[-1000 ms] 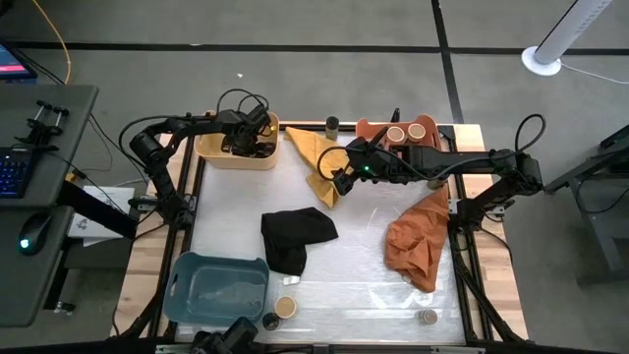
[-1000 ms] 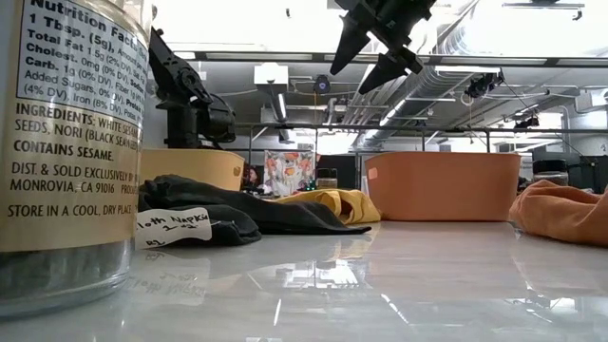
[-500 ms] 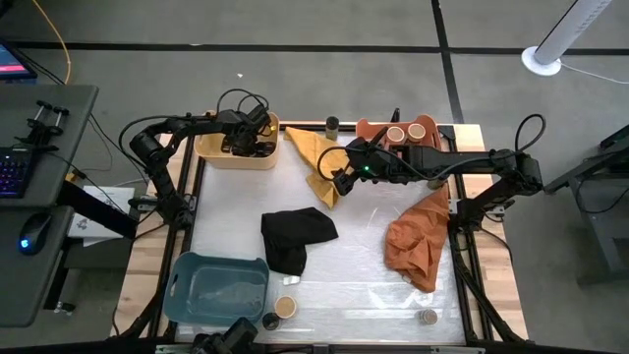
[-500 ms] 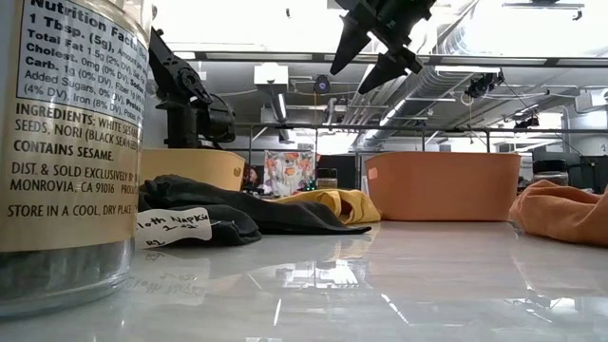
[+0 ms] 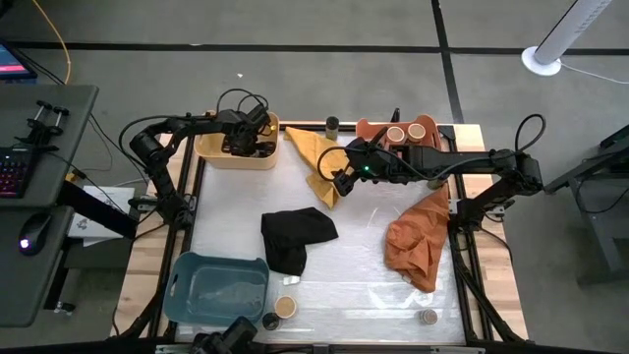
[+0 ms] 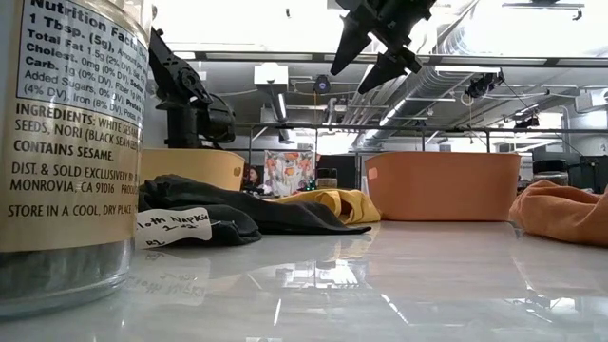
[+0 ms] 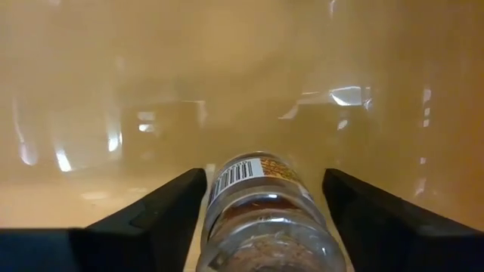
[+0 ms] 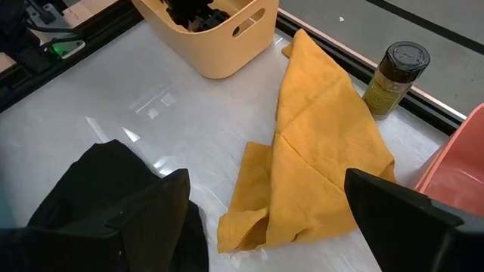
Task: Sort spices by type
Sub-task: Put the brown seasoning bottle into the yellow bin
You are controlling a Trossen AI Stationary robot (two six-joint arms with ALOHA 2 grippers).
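left gripper [image 7: 261,219] sits down in my yellow bin [image 5: 218,150], fingers spread wide either side of a spice jar [image 7: 265,215], right gripper [image 6: 378,49] open over yellow cloth [image 5: 316,157].

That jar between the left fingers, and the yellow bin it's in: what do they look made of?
Jar: looks like clear glass, maybe clear plastic; the brown spice shows through, and a printed barcode label wraps it. Yellow bin: most likely moulded plastic, semi-gloss; smooth rounded walls, a cut-out handle slot, soft light reflections on the inside.
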